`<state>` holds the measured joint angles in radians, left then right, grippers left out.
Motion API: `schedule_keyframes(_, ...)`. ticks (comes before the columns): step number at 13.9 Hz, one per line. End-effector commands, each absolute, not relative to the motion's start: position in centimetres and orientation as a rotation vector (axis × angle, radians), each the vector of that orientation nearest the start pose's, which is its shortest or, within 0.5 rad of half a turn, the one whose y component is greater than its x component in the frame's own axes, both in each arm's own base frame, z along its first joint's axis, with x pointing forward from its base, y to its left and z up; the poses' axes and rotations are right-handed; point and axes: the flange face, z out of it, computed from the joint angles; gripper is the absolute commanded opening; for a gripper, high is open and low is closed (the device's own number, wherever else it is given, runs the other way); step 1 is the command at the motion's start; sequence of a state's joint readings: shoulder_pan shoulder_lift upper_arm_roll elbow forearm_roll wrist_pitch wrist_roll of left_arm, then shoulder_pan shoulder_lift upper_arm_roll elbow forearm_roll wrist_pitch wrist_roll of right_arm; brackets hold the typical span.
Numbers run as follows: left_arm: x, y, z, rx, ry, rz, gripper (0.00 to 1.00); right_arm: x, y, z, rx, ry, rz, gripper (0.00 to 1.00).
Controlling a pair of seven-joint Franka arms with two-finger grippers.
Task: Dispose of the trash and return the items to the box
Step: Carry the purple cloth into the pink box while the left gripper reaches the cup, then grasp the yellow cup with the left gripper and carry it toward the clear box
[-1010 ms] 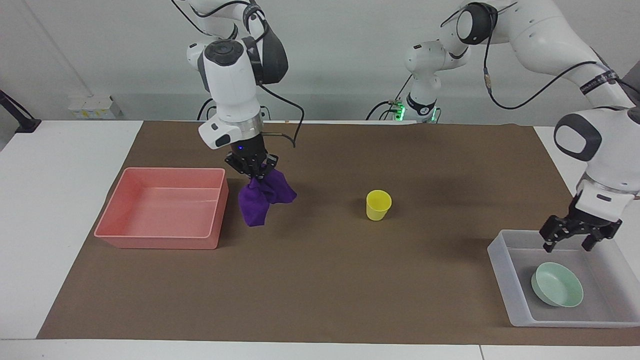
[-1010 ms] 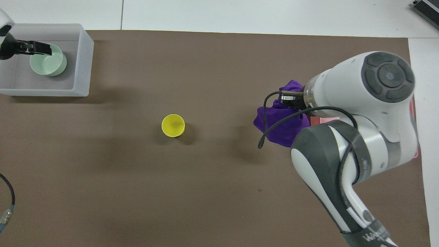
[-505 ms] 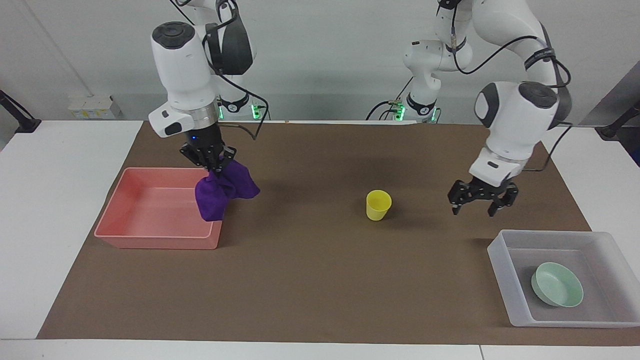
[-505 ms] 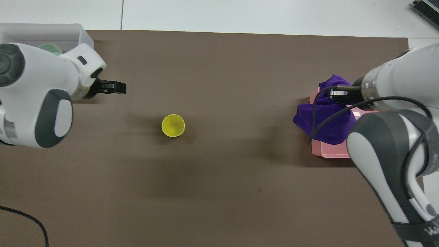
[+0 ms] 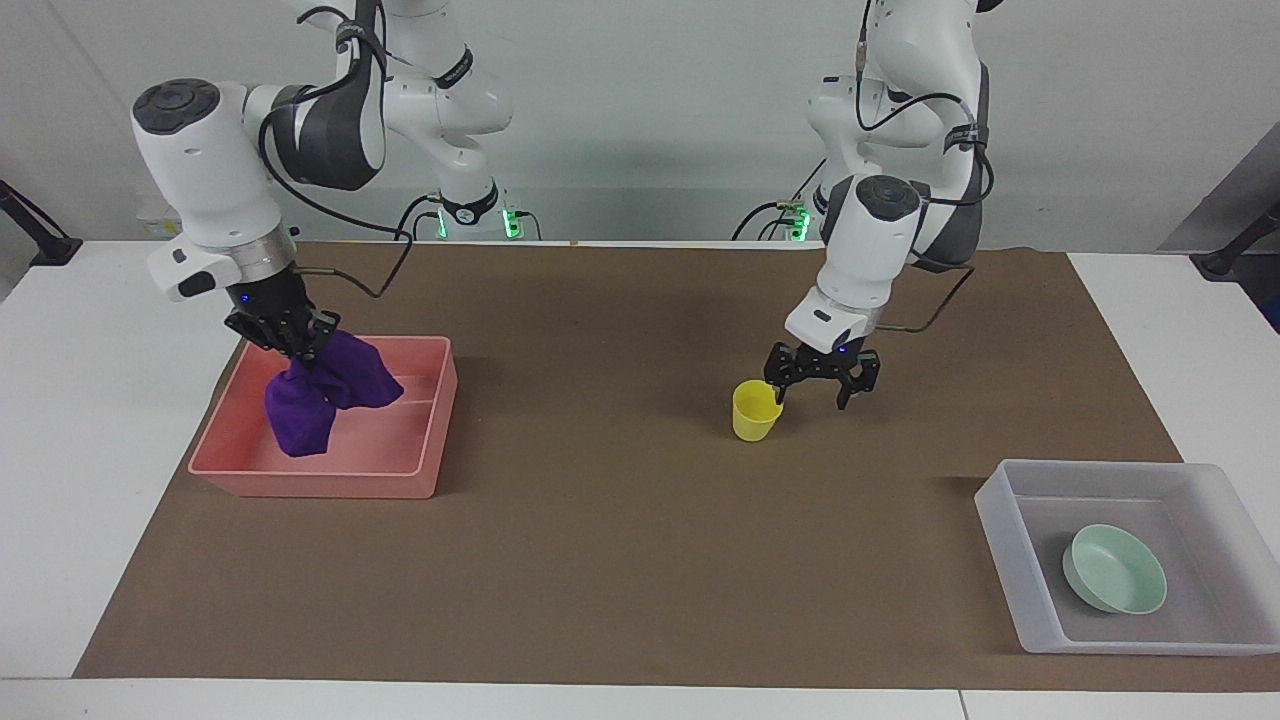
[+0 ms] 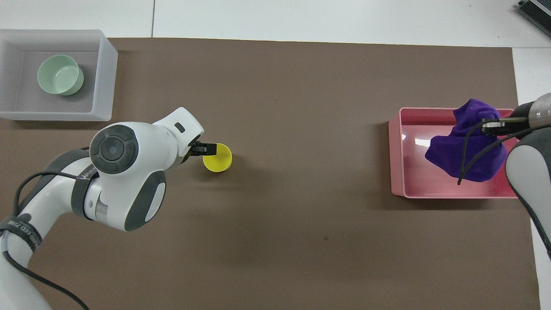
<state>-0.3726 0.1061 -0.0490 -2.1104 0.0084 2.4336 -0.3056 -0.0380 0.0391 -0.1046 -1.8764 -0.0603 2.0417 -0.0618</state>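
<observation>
My right gripper point(image 5: 290, 345) is shut on the deep-purple rag point(image 5: 320, 392), which hangs over the pink bin point(image 5: 310, 485); in the overhead view the right gripper point(image 6: 490, 125) holds the rag point(image 6: 467, 148) over the bin point(image 6: 398, 159). My left gripper point(image 5: 812, 396) is open, low beside the upright yellow cup point(image 5: 755, 412), one finger at its rim. From above, the left gripper point(image 6: 205, 149) overlaps the rim of the cup point(image 6: 218, 158). The mint-green bowl point(image 5: 1115, 570) lies in the translucent tray point(image 5: 1000, 540) at the left arm's end, as the overhead view shows for bowl point(image 6: 60, 75) and tray point(image 6: 105, 77).
A brown mat point(image 5: 620, 560) covers the table between the pink bin and the tray. White tabletop borders it at both ends.
My right gripper carried the rag from beside the pink bin to over its inside. My left gripper left the tray, crossed the mat and came down beside the yellow cup.
</observation>
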Motion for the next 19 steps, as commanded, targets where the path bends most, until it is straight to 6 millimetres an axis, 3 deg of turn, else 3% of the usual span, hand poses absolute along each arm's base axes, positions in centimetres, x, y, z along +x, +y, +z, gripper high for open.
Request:
schedule_keyframes(1, 51.2, -24.5, 37.7, -3.2, 0.178, -0.366, 1.0, 56.1, -10.5, 46.7, -3.198, 0.067, -0.223, 0.0)
schedule_keyframes(3, 50.7, -25.4, 36.3, -3.198, 0.218, -0.354, 0.96, 56.0, -10.7, 44.4, -3.194, 0.081, -0.243, 0.0)
schedule_keyframes(4, 50.6, -25.8, 35.7, -3.198, 0.22, -0.343, 0.74, 56.0, -10.4, 43.7, -3.193, 0.085, -0.239, 0.0)
schedule_keyframes(5, 50.6, -25.7, 35.4, -3.197, 0.22, -0.336, 0.42, 55.8, -10.1, 42.6, -3.191, 0.09, -0.235, 0.0)
schedule_keyframes(6, 50.6, -25.5, 35.5, -3.196, 0.215, -0.334, 0.18, 55.6, -9.8, 41.7, -3.189, 0.096, -0.238, 0.0)
schedule_keyframes(7, 50.7, -25.4, 35.5, -3.197, 0.211, -0.335, 0.0, 55.2, -9.6, 40.7, -3.187, 0.111, -0.239, 0.0)
schedule_keyframes(10, 51.8, -24.5, 36.5, -3.196, 0.173, -0.338, 0.0, 55.4, -8.9, 37.4, -3.183, 0.141, -0.216, 0.0)
schedule_keyframes(13, 53.4, -21.5, 39.4, -3.191, 0.103, -0.361, 0.0, 55.8, -6.9, 35.2, -3.178, 0.167, -0.202, 0.0)
schedule_keyframes(14, 54.3, -20.1, 40.6, -3.186, 0.068, -0.354, 0.0, 56.1, -6.4, 34.6, -3.176, 0.173, -0.212, 0.11)
schedule_keyframes(15, 55.5, -18.8, 42.3, -3.182, 0.038, -0.355, 0.0, 56.2, -5.8, 34.4, -3.175, 0.18, -0.206, 0.44)
schedule_keyframes(16, 56.9, -17.1, 43.9, -3.175, 0.01, -0.338, 0.0, 56.3, -5.3, 34.5, -3.173, 0.187, -0.209, 0.84)
schedule_keyframes(17, 58.0, -15.5, 45.4, -3.167, 0.008, -0.328, 0.0, 56.4, -5.3, 35.0, -3.172, 0.188, -0.224, 1.0)
schedule_keyframes(19, 60.3, -11.4, 46.6, -3.154, 0.005, -0.38, 0.0, 56.6, -4.9, 37.1, -3.169, 0.174, -0.255, 1.0)
